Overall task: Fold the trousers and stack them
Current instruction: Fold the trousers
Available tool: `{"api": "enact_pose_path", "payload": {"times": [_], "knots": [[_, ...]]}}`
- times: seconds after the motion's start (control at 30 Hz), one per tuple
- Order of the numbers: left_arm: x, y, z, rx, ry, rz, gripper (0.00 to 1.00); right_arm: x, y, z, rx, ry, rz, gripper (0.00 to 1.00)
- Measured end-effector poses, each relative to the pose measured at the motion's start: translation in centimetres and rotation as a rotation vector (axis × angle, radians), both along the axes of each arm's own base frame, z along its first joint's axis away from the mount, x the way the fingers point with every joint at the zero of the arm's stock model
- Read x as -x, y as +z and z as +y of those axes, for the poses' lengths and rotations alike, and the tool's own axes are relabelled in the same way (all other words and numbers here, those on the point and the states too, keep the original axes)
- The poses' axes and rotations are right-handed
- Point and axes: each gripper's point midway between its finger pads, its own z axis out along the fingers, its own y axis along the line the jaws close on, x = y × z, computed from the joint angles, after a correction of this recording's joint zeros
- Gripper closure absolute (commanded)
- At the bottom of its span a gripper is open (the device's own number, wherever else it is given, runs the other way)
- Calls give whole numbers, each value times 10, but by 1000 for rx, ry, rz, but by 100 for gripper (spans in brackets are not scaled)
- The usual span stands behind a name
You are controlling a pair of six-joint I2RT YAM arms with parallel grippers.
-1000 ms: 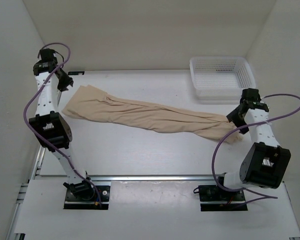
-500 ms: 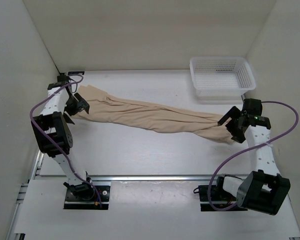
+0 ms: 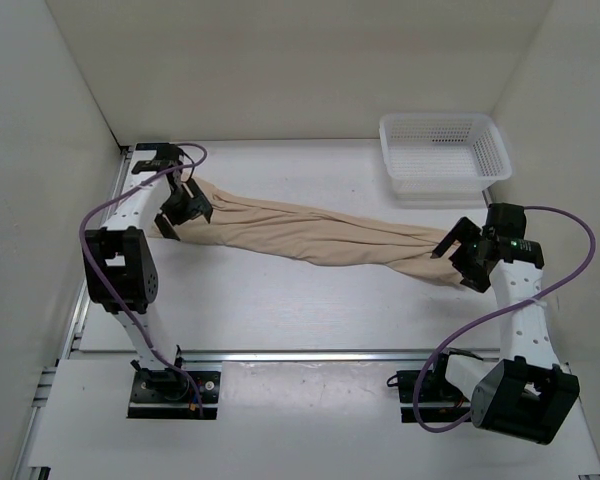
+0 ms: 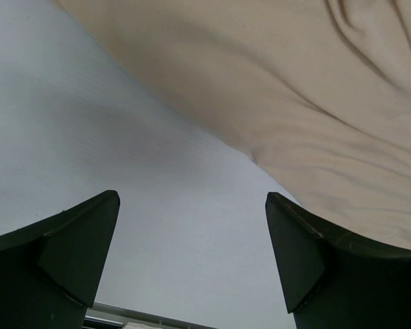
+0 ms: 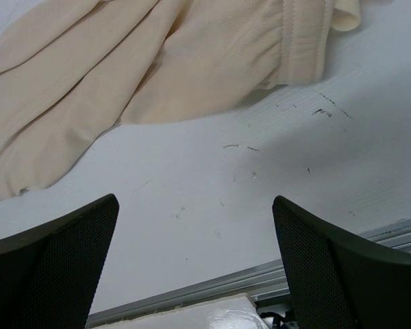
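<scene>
Beige trousers (image 3: 310,235) | long axis far-left to near-right | left claw (image 4: 192,204) spread | right claw (image 5: 195,204) spread

Bright, even light from above is filling the white enclosure. Soft grey shadows are falling on the table (image 3: 280,300) along the edge of the trousers (image 3: 310,235). In the wrist views the left gripper (image 4: 192,197) and right gripper (image 5: 195,199) are showing as dark, underexposed shapes. Fabric is appearing slightly soft in the left wrist view and sharp in the right.
</scene>
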Motion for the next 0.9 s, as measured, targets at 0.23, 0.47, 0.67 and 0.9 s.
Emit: {"api": "enact_pose_path", "payload": {"times": [0.23, 0.47, 0.67, 0.9], "knots": [[-25, 21, 18, 1, 13, -76, 1, 0, -3, 1, -9, 2, 6, 1], [-34, -2, 68, 8, 100, -36, 1, -1, -23, 1, -29, -9, 76, 1], [-24, -50, 101, 39, 172, 84, 1, 3, -46, -11, -91, -111, 108, 1], [-31, -82, 115, 109, 220, 140, 1, -3, -75, -21, -177, -206, 174, 1]]}}
